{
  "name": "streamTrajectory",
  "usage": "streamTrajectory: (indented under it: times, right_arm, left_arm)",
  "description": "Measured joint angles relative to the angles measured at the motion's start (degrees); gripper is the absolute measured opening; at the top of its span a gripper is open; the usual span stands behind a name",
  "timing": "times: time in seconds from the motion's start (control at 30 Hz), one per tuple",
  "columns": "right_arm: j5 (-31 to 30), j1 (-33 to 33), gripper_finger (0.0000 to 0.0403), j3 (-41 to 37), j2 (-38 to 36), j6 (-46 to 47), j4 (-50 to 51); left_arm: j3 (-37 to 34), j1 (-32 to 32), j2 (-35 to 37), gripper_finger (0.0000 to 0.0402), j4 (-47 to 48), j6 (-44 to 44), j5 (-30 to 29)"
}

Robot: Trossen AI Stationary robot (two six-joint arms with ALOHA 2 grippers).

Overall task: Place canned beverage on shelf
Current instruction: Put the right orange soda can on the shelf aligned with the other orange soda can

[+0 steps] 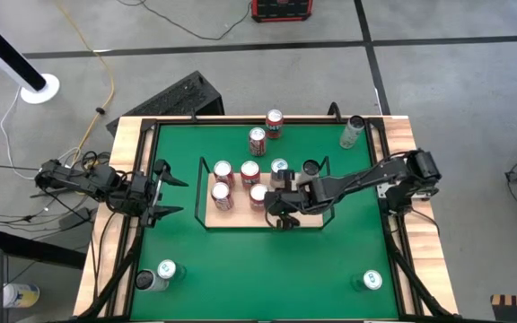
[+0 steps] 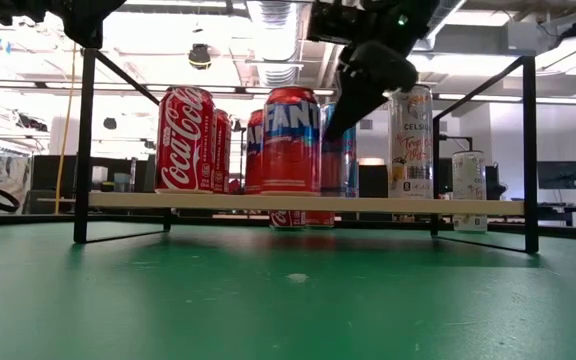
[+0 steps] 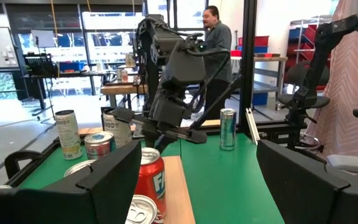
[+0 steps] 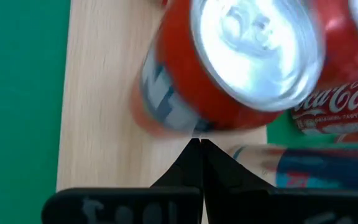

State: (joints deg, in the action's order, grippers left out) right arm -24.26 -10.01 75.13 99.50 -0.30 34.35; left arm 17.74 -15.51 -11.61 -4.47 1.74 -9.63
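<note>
Six cans I count on the shelf (image 1: 240,218), the light-wood board with black wire rails that lies in the middle of the green table (image 1: 267,269). Four of them are red; one, the Fanta can (image 1: 258,196), stands near the front edge of the board, upright, and in the low view it shows between a Coca-Cola can (image 2: 185,139) and a tall pale can (image 2: 411,140).

From my station I see the right gripper (image 1: 284,220) reaching over the shelf, just beside the Fanta can. Its two fingers are pressed together with nothing between them; in the right wrist view the closed tips point at the foot of this can, whose silver top fills much of the picture. I cannot tell if the tips touch it.

My left gripper (image 1: 170,196) waits at the left edge of the table, well apart from the shelf, fingers spread and empty.

More cans stand off the shelf: two red ones behind it, and others near the table's corners.
</note>
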Motion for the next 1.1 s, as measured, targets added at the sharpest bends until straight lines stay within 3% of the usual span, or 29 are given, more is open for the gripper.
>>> streamTrajectory:
  times: [0.4, 0.57, 1.1]
  right_arm:
    - [2.23, 1.4, 0.002, 0.02, 0.2, -1.25, -2.66]
    - [7.8, 0.5, 0.0021, 0.0, 0.2, -0.17, -1.4]
    - [7.86, 1.53, 0.002, 0.02, 0.17, -4.28, -9.88]
  left_arm:
    - [0.0, 0.0, 0.01, 0.0306, 0.02, 0.0, 0.02]
    - [0.02, 0.0, 0.02, 0.0306, 0.3, 0.0, 0.06]
    - [0.02, 0.0, 0.01, 0.0306, 0.3, -0.2, 0.04]
